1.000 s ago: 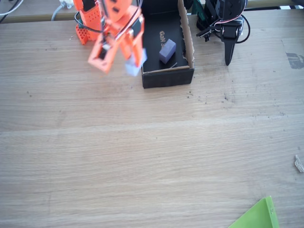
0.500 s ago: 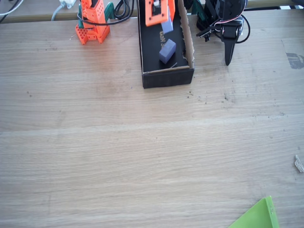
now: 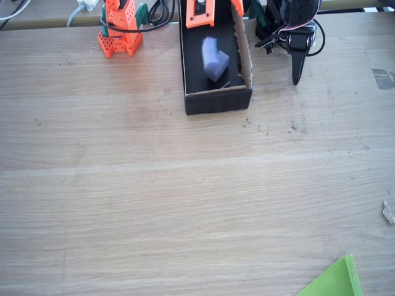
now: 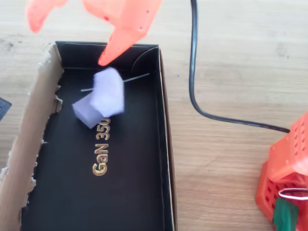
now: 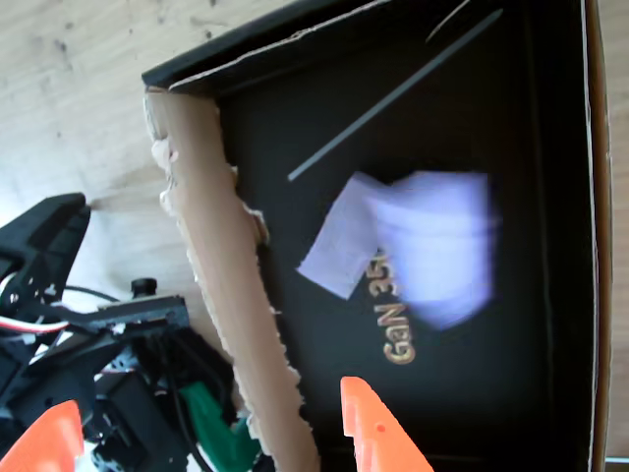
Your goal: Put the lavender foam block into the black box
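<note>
Blurring pale lavender foam block [image 4: 108, 91], seemingly against another block [image 4: 88, 111] inside black box [image 4: 166, 144], tool [image 5: 211, 433] spread.

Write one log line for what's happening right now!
gripper: open above box | lavender foam block: blurred, inside black box | other lavender block: on box floor

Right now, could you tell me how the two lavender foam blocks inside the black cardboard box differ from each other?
The blurred lavender foam block is smeared by motion, while the sharp-edged lavender foam block has crisp outlines. In the overhead view the blurred block sits nearer the open orange gripper and overlaps the sharp one. Both are matte lavender foam inside the black cardboard box.
</note>
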You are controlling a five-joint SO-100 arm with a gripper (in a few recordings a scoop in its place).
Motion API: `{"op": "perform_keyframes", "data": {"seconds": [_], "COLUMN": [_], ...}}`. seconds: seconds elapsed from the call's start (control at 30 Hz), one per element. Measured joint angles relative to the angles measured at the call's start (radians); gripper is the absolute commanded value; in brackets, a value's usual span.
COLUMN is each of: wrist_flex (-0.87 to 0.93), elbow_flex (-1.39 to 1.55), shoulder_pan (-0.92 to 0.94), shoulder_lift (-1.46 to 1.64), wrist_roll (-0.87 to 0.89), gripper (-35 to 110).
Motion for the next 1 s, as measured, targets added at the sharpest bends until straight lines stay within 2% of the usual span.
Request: {"op": "perform_keyframes", "data": {"seconds": [0.23,0.3,0.37,0.4,0.47,0.63,0.83,1.0], "wrist_flex": [-0.023,-0.028,-0.032,-0.034,-0.020,0.054,0.086,-0.051], "elbow_flex": [0.031,0.046,0.049,0.049,0.049,0.075,0.138,0.353], "shoulder_pan": [0.015,0.044,0.080,0.103,0.163,0.408,0.781,1.022], "shoulder_lift": [0.032,0.055,0.080,0.091,0.118,0.241,0.328,0.439], "wrist_roll": [0.029,0.043,0.063,0.077,0.118,0.221,0.224,0.193], "gripper": [30,24,5,0,0,0,0,0]}}
